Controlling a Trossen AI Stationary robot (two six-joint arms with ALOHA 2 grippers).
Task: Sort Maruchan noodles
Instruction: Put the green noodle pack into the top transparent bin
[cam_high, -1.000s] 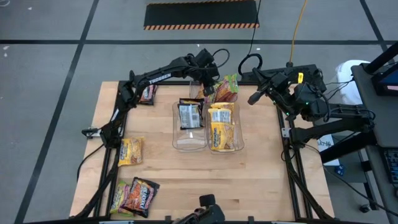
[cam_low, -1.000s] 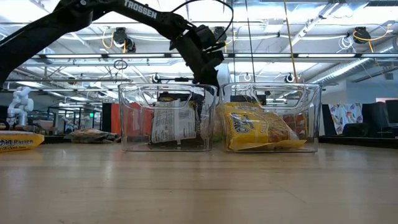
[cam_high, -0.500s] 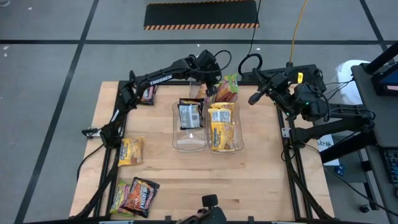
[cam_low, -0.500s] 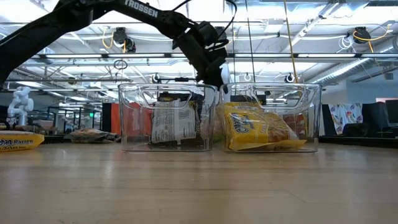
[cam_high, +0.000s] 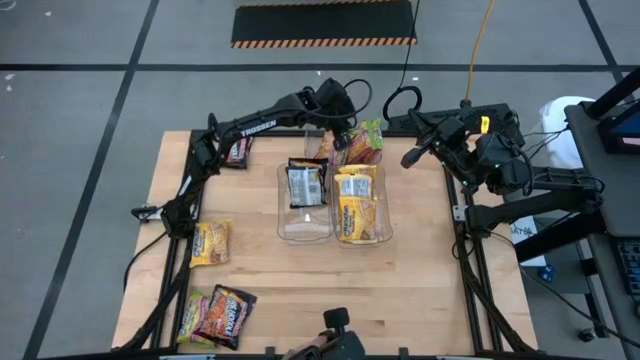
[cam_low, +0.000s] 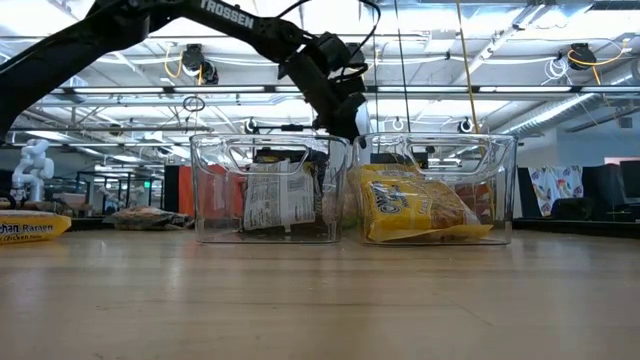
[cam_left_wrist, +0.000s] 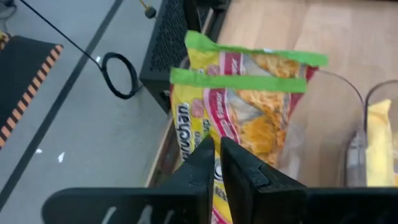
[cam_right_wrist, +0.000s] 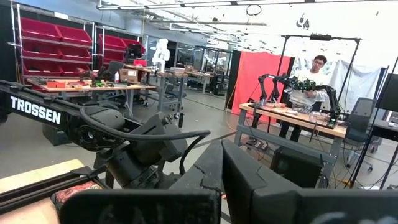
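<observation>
Near me the front of the table (cam_high: 300, 290) is wide open. At 12 o'clock my left gripper (cam_left_wrist: 217, 155) looks shut above the pink-green packet (cam_left_wrist: 249, 106), though it's blurry, right at the far edge. Right gripper (cam_high: 408, 156) sits shut at 1 o'clock.

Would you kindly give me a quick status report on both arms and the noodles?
Left tool shut above pink-green packet behind the bins. Right tool shut, parked over the table's far right part. Nothing blocking.

Pale wooden table (cam_high: 420, 280), smooth grain; clear glossy plastic bins (cam_low: 268, 188); shiny plastic noodle packets (cam_left_wrist: 249, 112); matt black fingers (cam_left_wrist: 208, 165).
</observation>
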